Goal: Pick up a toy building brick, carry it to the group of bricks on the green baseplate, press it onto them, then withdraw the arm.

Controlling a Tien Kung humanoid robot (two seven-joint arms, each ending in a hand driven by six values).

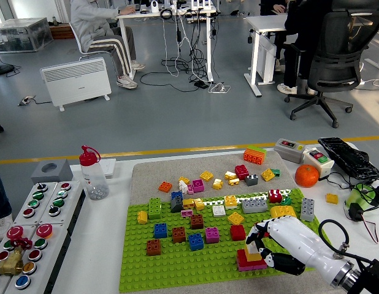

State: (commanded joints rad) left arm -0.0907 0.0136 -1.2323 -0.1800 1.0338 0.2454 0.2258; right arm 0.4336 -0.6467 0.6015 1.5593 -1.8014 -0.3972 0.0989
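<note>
A green baseplate point(177, 260) lies on the table with several bricks on it. Near its front right stands a small stack point(249, 260): a red brick at the bottom, yellow and orange bricks on top. My right hand point(261, 246), white with black fingers, comes in from the lower right and is curled around the top of that stack, touching the yellow-orange brick point(255, 251). More loose bricks point(238, 174) lie on the grey mat behind the plate. My left hand is out of view.
A bottle with a red cap point(91, 171) stands at the left. A button panel point(30, 220) fills the left edge. An orange point(306, 176), switch boxes point(300, 152) and a keyboard point(352, 158) are at the right. A person's leg shows at the far left edge.
</note>
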